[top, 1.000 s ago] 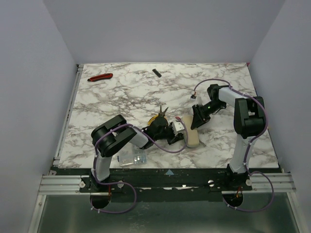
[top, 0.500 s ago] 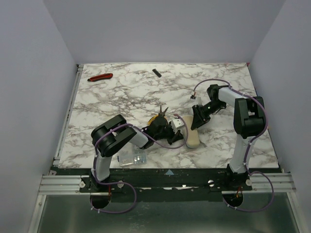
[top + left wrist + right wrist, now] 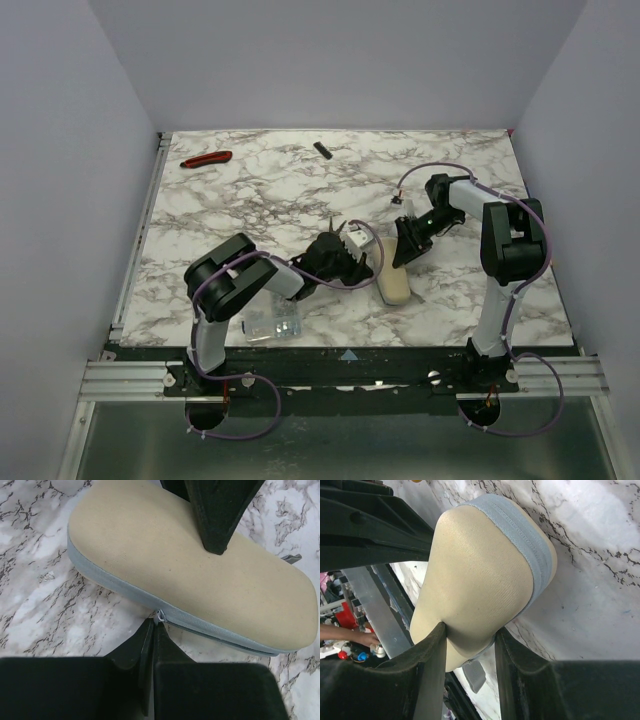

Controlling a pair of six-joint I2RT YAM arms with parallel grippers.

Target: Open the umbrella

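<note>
You've got a marble-look table, white w/ grey veins, boxed in on 3 sides by plain pale-lavender walls: back wall, left wall, right wall. An alu rail runs along the near edge, w/ a thinner strip down the table's left side. Below the rail there's a dull grey surface. Light's soft & even, shadows faint
</note>
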